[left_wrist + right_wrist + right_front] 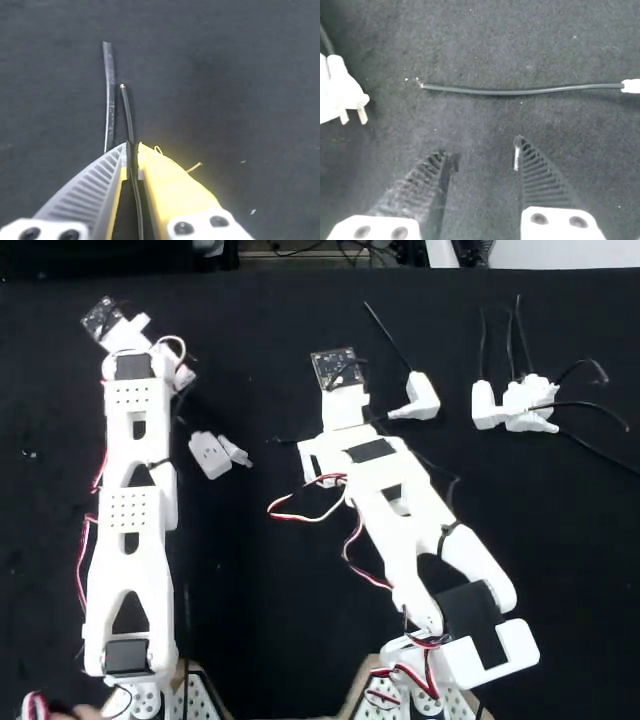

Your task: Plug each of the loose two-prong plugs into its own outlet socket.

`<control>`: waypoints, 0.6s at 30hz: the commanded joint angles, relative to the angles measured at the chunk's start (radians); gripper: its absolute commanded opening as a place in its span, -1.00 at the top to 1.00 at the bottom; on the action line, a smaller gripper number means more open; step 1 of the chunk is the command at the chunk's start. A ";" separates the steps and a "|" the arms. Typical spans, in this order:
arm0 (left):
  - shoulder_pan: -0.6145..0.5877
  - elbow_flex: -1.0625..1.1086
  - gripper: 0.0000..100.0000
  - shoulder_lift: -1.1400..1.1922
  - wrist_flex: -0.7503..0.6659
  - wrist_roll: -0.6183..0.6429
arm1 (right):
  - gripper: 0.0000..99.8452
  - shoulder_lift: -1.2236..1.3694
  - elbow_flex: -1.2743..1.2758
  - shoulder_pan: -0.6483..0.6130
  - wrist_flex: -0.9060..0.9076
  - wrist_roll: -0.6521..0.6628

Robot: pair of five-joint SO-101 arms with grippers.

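Black mat (530, 40) | left gripper (132, 146) clamped on cable (126, 107) | right gripper (481, 150) apart, plug (344, 94) beside

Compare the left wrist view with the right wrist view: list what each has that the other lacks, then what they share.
Left wrist view's own: the left gripper shut on a thin black wire, with a second wire end lying beside it.
Right wrist view's own: the right gripper open and holding nothing, a white two-prong plug lying loose, and a long black cord ending in a white piece.
Shared: the black table with loose black wiring on it.
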 commanded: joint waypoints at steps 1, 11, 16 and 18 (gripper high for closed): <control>-0.061 -0.039 0.94 -0.063 0.123 -0.003 | 0.65 -0.053 -0.010 -0.008 -0.021 0.011; -0.104 -0.041 0.94 -0.143 0.396 -0.158 | 0.65 -0.051 -0.010 -0.008 -0.021 0.011; -0.128 -0.038 0.94 -0.181 0.400 -0.331 | 0.65 -0.053 -0.008 -0.008 -0.021 0.011; -0.148 -0.036 0.94 -0.189 0.400 -0.358 | 0.65 -0.053 -0.008 -0.008 -0.021 0.011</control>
